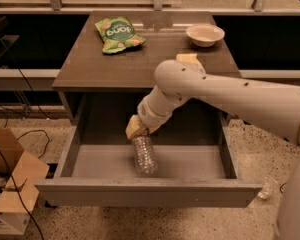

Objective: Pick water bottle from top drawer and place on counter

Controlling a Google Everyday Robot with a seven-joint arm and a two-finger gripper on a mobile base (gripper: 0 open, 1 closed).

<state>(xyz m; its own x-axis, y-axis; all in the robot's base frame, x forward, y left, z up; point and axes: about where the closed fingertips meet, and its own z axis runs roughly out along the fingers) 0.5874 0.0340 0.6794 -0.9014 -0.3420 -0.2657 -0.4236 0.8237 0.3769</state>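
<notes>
hand (138, 129) clamped on top end of water bottle (144, 156), dangling just below, top drawer (140, 194) open underneath, tabletop (140, 64) up behind

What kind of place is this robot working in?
Probably a lab or office test area: a cardboard box and loose cables lie on the speckled floor beside a lone cabinet. The gripper is in its open drawer, at the bottle's top.
</notes>
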